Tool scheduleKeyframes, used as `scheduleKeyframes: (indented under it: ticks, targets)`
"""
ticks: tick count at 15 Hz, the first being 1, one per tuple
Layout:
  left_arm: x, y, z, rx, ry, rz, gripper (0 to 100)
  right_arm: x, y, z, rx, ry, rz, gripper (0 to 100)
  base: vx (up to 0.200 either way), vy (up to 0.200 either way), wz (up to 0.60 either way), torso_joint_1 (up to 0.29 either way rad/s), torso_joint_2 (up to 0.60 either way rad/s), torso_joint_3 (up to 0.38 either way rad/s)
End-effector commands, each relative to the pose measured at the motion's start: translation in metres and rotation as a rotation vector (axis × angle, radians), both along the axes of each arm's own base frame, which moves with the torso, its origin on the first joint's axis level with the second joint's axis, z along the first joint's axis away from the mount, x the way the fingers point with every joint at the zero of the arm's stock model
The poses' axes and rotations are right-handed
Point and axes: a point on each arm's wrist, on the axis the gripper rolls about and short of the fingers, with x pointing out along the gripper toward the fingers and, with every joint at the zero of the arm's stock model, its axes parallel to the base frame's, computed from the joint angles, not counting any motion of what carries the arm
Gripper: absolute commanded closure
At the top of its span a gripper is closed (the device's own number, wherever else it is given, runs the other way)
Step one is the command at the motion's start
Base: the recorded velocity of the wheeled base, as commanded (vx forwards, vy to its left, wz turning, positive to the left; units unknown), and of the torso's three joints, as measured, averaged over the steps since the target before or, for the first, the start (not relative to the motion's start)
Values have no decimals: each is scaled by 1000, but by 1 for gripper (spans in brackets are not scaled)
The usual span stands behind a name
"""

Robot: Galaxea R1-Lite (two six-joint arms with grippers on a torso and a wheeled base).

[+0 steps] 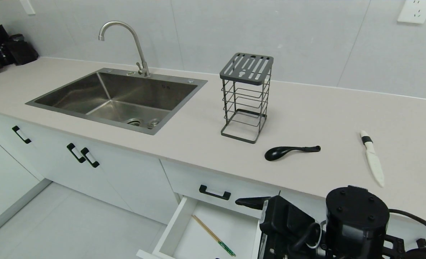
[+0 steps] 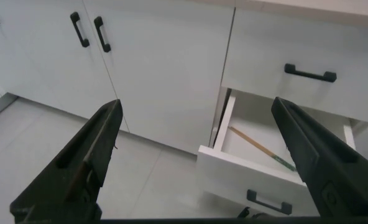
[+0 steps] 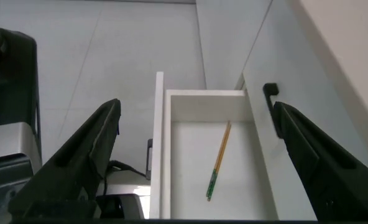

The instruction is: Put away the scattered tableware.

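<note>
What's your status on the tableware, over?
Left gripper open, empty. Right gripper open, over open drawer holding chopsticks. Black spoon, white knife on counter, untouched. No obstruction seen.

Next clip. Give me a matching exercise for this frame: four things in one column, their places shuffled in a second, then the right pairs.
Things
1. spoon
2. knife
3. chopsticks
4. wire rack

Places
A. inside the open drawer
B. standing upright on the counter beside the sink
C. lying on the counter just in front of the wire rack
D. lying on the counter farthest from the sink

Pairs: 1-C, 2-D, 3-A, 4-B
</note>
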Motion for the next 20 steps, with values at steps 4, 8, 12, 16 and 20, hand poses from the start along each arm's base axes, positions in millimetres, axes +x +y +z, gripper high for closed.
scheduleKeyframes:
  ticks: [4, 8, 12, 16, 20]
  targets:
    - [0, 0, 0, 0, 0, 1, 0, 14, 17, 27, -126, 91, 13, 0, 0, 0, 0, 282, -543, -262]
    - [0, 0, 0, 0, 0, 1, 0, 33, 32, 49, -218, 122, 38, 0, 0, 0, 0, 235, -465, -223]
    - [0, 0, 0, 0, 0, 1, 0, 49, 21, 36, -253, 152, -17, 0, 0, 0, 0, 30, -55, -27]
    - [0, 0, 0, 0, 0, 1, 0, 60, -3, 24, -199, 128, -97, 0, 0, 0, 0, 0, 0, 0]
    - [0, 0, 0, 0, 0, 1, 0, 76, -35, 15, -186, 123, -220, 0, 0, 0, 0, 0, 0, 0]
